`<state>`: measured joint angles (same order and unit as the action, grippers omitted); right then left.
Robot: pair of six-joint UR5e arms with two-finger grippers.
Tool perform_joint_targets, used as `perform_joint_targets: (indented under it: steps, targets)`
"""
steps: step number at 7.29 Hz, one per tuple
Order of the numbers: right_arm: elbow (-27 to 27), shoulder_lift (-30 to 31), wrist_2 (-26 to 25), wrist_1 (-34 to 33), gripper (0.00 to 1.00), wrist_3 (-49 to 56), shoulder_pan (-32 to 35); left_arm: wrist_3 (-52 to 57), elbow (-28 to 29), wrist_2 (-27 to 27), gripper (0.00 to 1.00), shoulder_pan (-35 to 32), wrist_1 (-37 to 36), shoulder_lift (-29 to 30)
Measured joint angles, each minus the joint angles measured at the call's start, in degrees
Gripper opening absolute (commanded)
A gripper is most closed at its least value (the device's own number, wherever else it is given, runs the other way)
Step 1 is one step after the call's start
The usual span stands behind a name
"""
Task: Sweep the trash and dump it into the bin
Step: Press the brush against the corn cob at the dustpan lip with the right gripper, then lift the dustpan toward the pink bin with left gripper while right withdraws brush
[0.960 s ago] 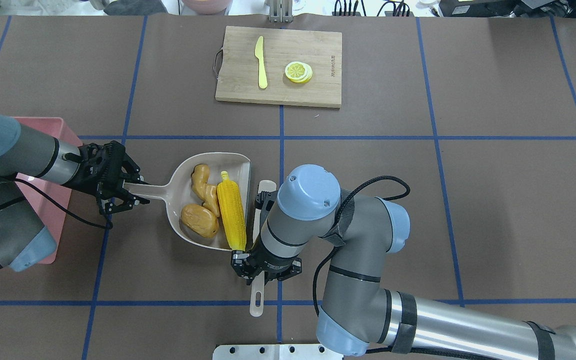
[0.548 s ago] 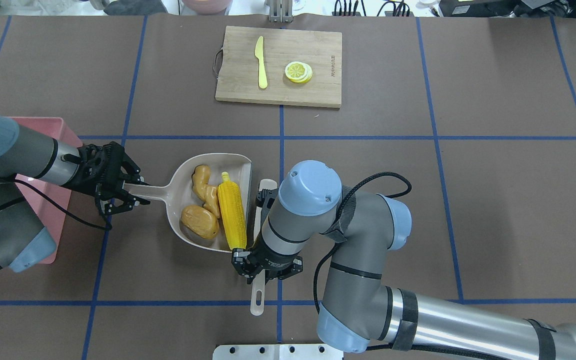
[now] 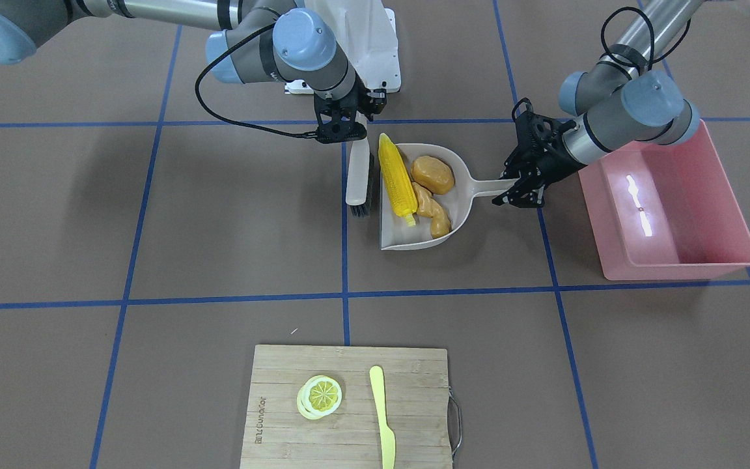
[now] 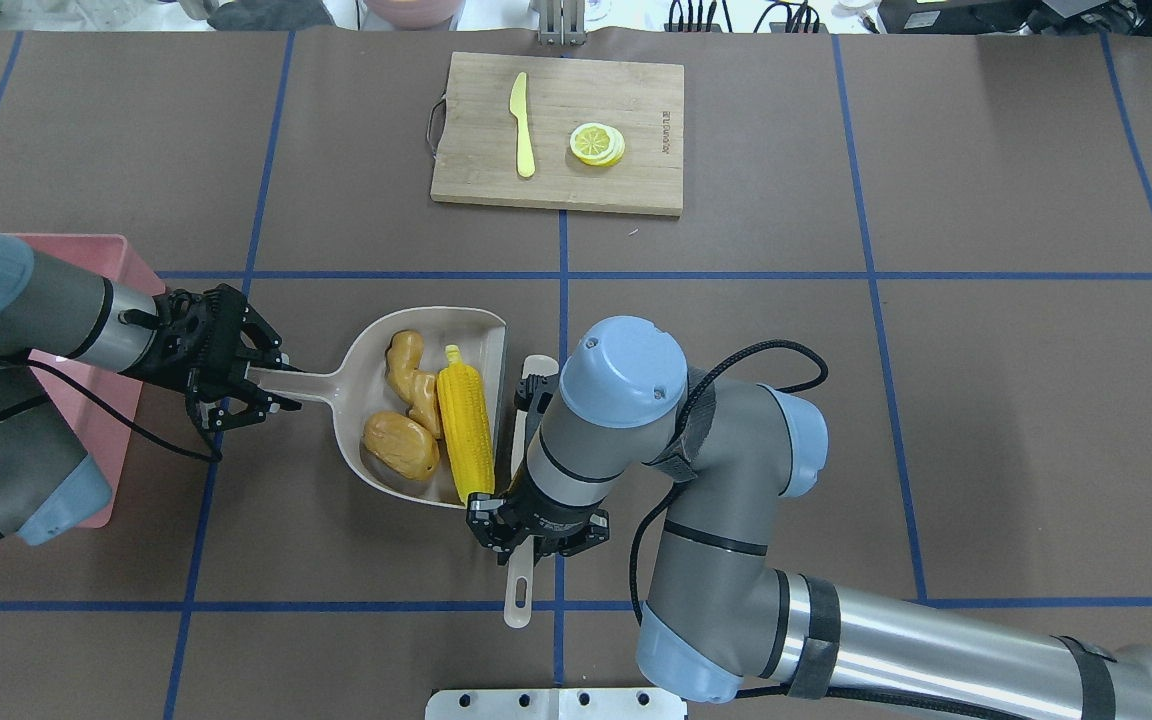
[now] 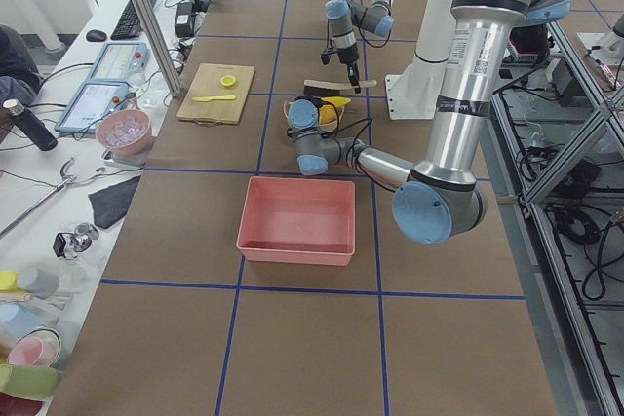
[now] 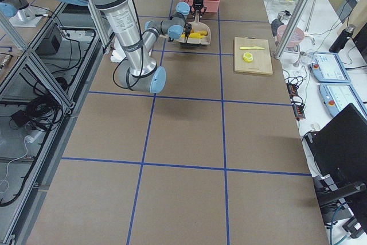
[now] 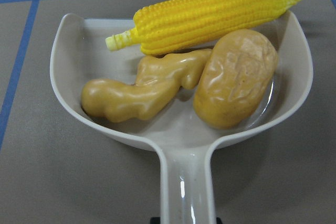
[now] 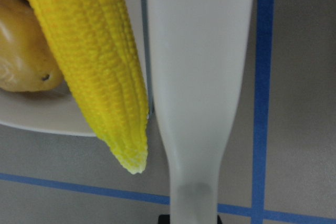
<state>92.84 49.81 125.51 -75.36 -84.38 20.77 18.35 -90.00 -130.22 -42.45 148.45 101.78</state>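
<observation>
The beige dustpan [image 4: 366,385] lies on the table and holds the yellow corn cob [image 4: 464,430], the tan ginger root [image 4: 414,380] and the brown-orange potato [image 4: 399,443]. My left gripper [image 4: 251,385] is shut on the dustpan's handle. My right gripper [image 4: 533,535] is shut on the handle of the white brush [image 4: 519,590], which lies along the pan's open edge beside the corn. The pink bin [image 3: 674,268] stands empty behind the left gripper [image 3: 515,185]. The left wrist view shows the corn [image 7: 210,17], the ginger [image 7: 136,90] and the potato [image 7: 236,77] in the pan.
A wooden cutting board [image 4: 636,185] at the table's far side carries a pale yellow knife [image 4: 522,125] and a lemon slice [image 4: 596,143]. The left arm's body overhangs part of the bin [image 4: 96,470].
My right arm and the brush have edged slightly to the right and the dustpan has shifted a little with them. The left gripper has stayed shut on the handle.
</observation>
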Motion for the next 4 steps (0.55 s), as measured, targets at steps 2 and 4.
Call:
perform_joint_targets:
  steps: [2,4]
  targets:
    - [0.95,0.42,0.53,-1.36,0.00,0.08,0.43,-0.11,0.01,-0.03,0.00,-0.01,0.56,-0.03]
    - [4.59,2.78,1.36,-4.55,0.00,0.80,0.99,-0.15,0.06,-0.04,0.00,-0.02,0.68,-0.04]
